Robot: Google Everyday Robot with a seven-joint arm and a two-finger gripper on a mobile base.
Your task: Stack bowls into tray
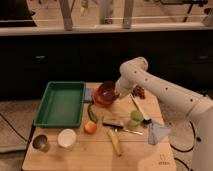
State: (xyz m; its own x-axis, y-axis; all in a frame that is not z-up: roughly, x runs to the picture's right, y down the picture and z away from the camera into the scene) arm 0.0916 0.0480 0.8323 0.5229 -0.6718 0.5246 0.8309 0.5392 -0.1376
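Observation:
A dark red bowl [105, 93] is held tilted in my gripper above an orange-red bowl near the back middle of the wooden table, just right of the green tray [61, 104]. The tray is large, rectangular and holds nothing. My gripper [117, 94] is at the dark red bowl's right rim, at the end of the white arm that comes in from the right. A white bowl [66, 138] stands near the table's front left, below the tray.
A metal cup [40, 142] stands at the front left. An orange [90, 127], a banana [115, 141], a green pepper [92, 114], a green cup [136, 117], a knife [138, 108], a blue cloth [158, 132] and red grapes [138, 91] lie on the table.

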